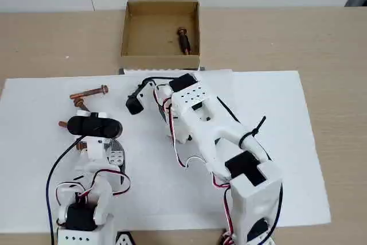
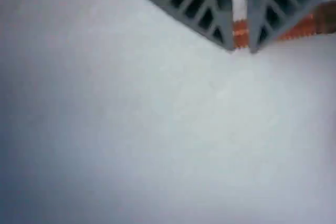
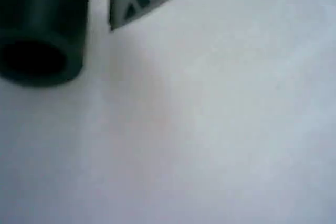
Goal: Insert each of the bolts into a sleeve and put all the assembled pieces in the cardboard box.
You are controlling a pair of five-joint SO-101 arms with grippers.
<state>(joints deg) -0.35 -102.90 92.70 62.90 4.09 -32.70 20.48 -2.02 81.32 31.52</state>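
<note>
Left tool [image 2: 241,48] grips a bolt [image 2: 240,32] down at the paper [image 1: 275,142]; a black sleeve [image 3: 39,24] sits by the right tool [image 1: 140,94], whose grip we cannot tell; we should line bolt and bore up squarely.

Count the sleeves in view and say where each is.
2: one sleeve in the cardboard box, around a bolt; one sleeve in the right gripper. The arms may hide others.

Open passage over the sheet [image 1: 281,119] at right; bolts [image 1: 90,92] at left.
</note>
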